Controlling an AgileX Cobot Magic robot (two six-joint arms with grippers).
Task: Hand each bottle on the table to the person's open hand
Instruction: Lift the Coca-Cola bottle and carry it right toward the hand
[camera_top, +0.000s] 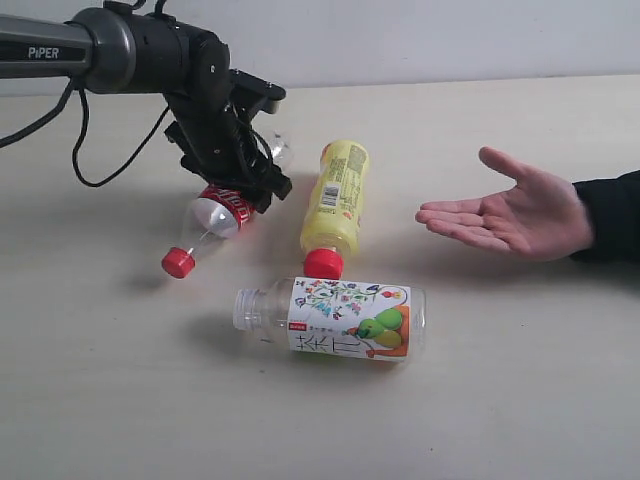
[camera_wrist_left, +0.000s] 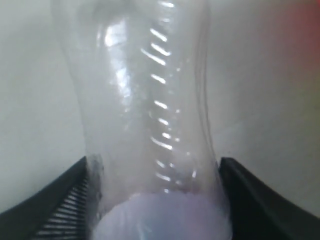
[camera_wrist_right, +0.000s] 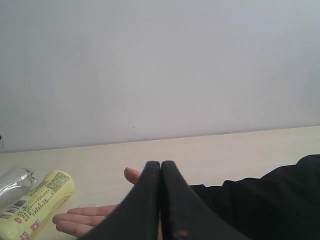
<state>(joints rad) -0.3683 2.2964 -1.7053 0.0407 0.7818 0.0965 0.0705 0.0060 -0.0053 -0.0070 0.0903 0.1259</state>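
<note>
Yellow bottle (camera_top: 335, 200) (lying) between left pincer (camera_top: 232, 198), hand (camera_top: 510, 215).

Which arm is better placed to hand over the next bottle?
Left. The left gripper has its jaws against both sides of the red-label bottle, ready to carry it to the open hand; the right gripper is shut, empty, and touching no bottle.

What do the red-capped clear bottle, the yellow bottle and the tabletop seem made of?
Clear bottle with red label and cap: thin transparent plastic, glossy; ribbed wall shows sharp highlights.
Yellow bottle with red cap: probably plastic, printed yellow wrap, slight sheen.
Pale beige tabletop: likely wood-grain laminate, matte; faint streaks, no glare.
</note>
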